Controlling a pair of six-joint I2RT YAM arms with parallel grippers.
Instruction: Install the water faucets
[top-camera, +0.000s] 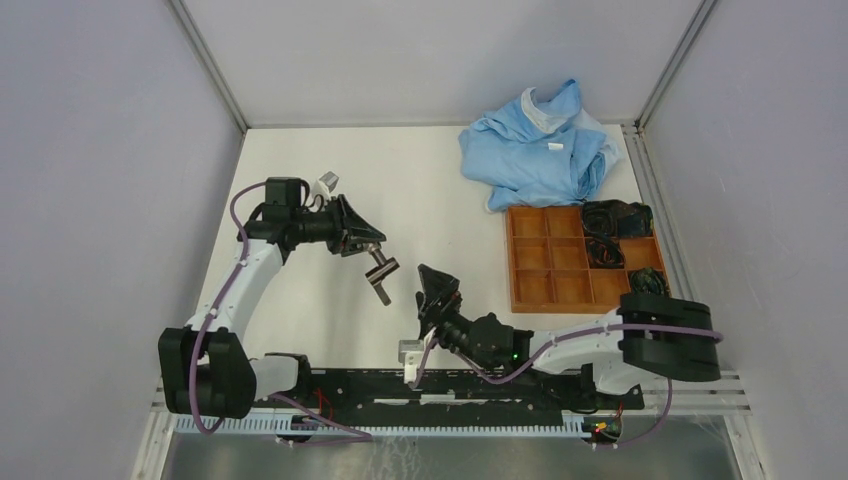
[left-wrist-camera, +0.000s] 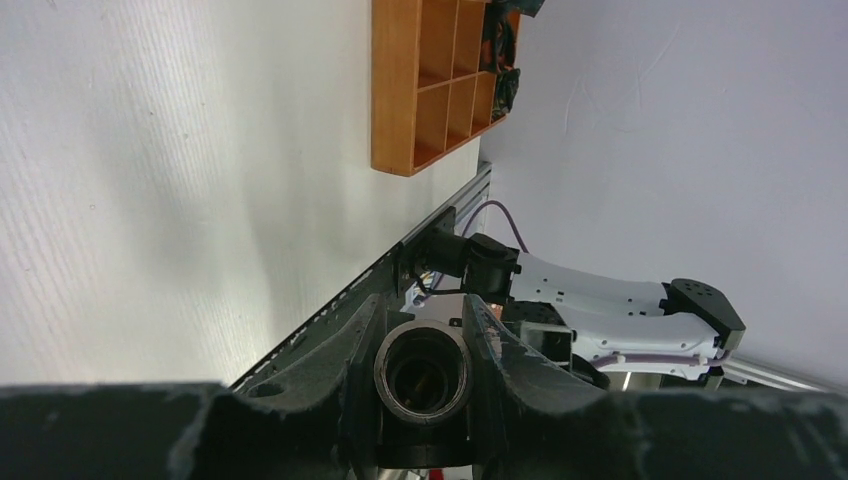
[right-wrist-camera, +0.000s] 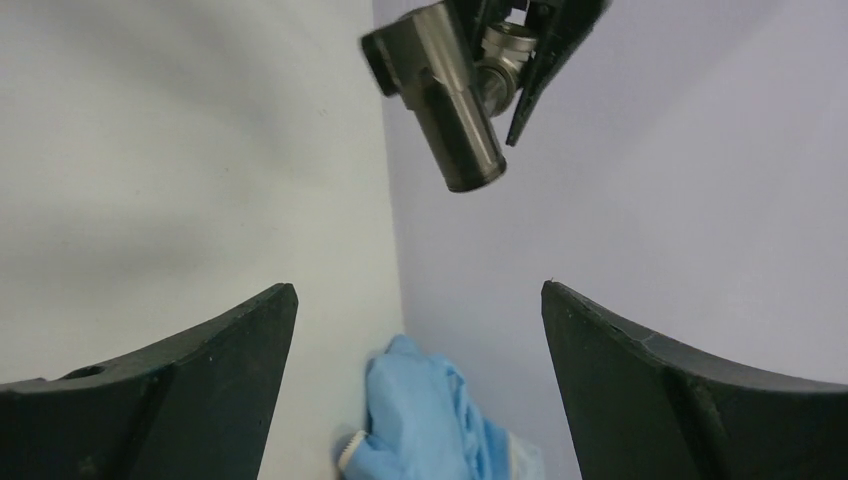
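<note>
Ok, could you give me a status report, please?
Left gripper shut on dark grey metal T-shaped fitting, clear of the white table. Right gripper open, empty, facing it. Nothing between them.

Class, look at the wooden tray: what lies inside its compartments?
The right-hand compartments of the tray hold dark tangled items; what they are is unclear. The left compartments show bare wood. The right arm covers the tray's near right corner.

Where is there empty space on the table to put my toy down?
Bare table lies at the back between the left arm and the blue cloth. Crowded: the right side, with cloth and wooden tray, and the middle, around the held faucet piece.
</note>
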